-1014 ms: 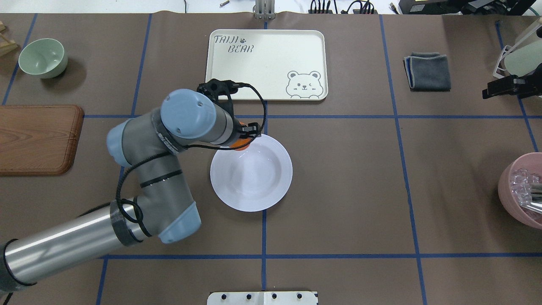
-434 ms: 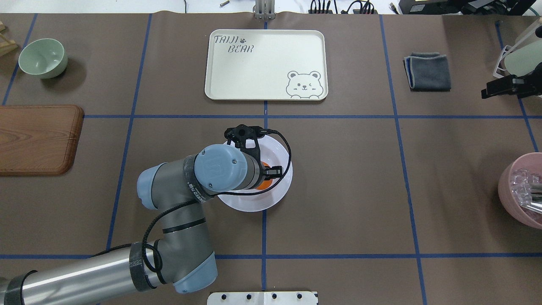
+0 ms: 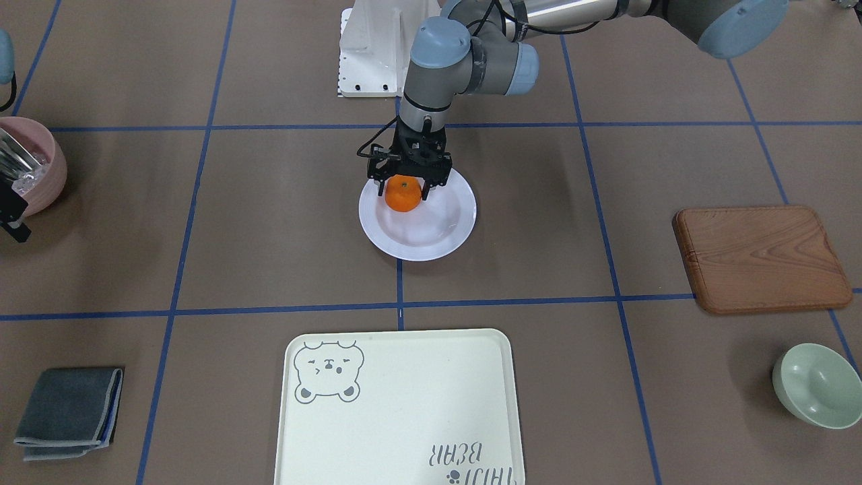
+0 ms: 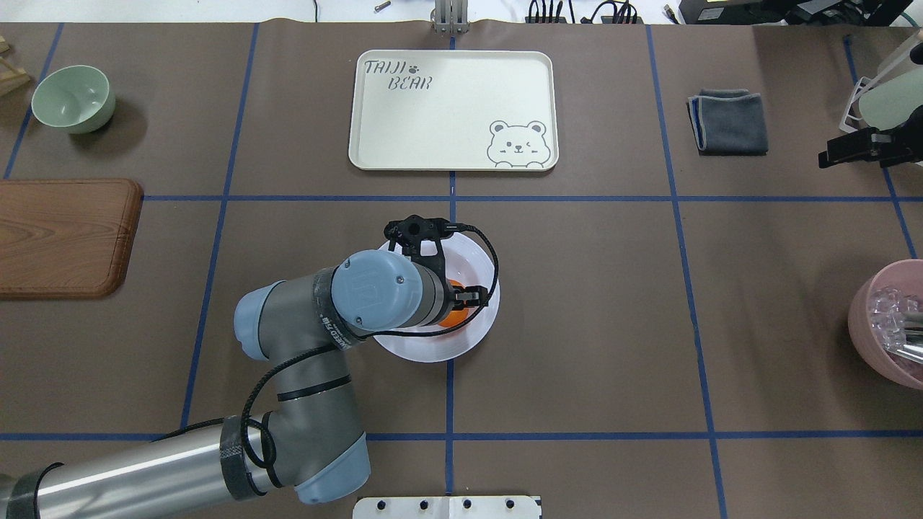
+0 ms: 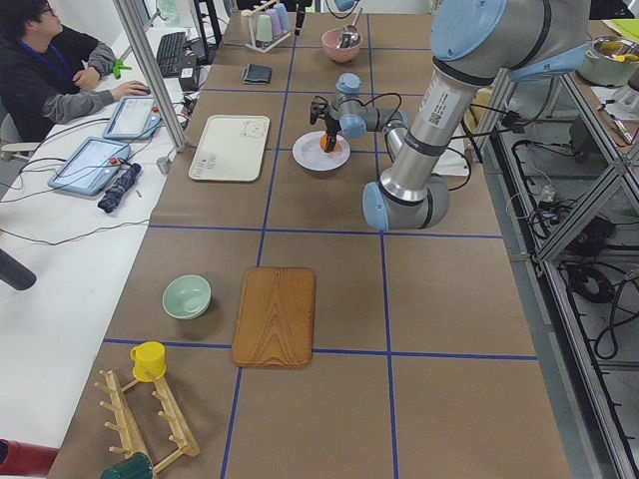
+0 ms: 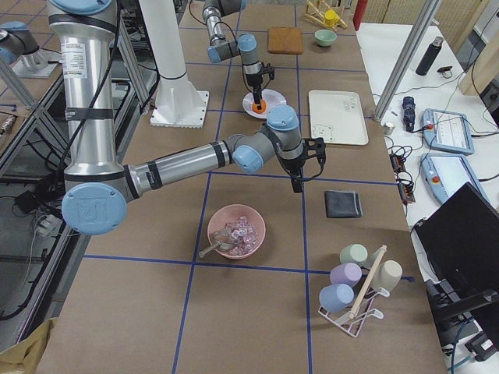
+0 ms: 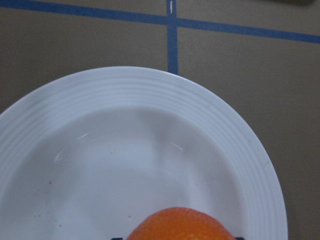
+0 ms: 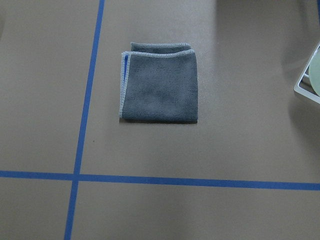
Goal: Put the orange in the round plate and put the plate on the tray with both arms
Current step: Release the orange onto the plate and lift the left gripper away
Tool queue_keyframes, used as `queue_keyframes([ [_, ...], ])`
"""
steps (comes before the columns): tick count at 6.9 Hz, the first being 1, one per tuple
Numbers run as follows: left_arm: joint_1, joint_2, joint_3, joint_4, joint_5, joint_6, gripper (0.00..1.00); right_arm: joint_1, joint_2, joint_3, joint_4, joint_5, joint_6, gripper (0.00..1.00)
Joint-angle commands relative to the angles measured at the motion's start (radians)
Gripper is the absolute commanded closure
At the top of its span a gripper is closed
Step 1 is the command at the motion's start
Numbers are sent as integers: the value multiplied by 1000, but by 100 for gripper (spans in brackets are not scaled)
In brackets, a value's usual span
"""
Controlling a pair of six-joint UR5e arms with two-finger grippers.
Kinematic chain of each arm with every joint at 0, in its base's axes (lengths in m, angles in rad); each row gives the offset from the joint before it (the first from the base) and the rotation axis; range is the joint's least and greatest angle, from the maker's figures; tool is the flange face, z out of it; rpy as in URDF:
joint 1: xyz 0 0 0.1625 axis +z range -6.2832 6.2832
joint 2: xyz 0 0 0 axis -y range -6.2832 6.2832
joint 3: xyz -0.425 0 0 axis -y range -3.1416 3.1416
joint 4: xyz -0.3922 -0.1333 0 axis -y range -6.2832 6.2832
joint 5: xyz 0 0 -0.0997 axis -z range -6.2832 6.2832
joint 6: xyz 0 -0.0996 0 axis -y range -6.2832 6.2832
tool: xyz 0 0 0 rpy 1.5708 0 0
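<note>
The orange (image 3: 403, 195) sits between the two fingers of the left pincer (image 3: 403, 193), which is opening and points steeply down over the round plate (image 3: 431, 246). What matters for the next move is that the fruit is inside the plate's ribbed rim and over the well. It is off the plate's centre, toward the side nearest the robot's base. In the left wrist view the white well spreads out beyond the orange, with the rim curving round it. I cannot tell whether the fruit's underside already touches the plate or hangs just above it. If it hangs above, letting go could make it roll down the well's slope, though the deep rim should stop it.

The left arm is on the plate, so it is much the nearer of the two. The right pincer (image 4: 829, 155) is well away from the plate on the robot's right, above the surface near a folded grey cloth (image 4: 728, 121). I cannot tell whether it is open or closed. The tray (image 3: 404, 404) lies beyond the plate on the side away from the robot, well apart from it, and holds nothing. Carrying the plate there has not yet begun, and judging by the gap, the right arm has a long reach to the plate's free edge.
</note>
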Motion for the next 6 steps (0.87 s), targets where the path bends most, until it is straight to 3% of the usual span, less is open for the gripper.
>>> queue_keyframes([
  [1,-6,1,-13,0,0,5,2,-1,0,0,0,0,1,0],
  [3,-74,28,-106,29,-41,13,2,-7,20,12,17,3,-4,0],
  [5,-276,134,-291,227,-225,264,2,-88,31,-3,331,8,2,0],
  [6,-409,174,-301,300,-316,450,1,-120,19,2,426,-3,54,0],
])
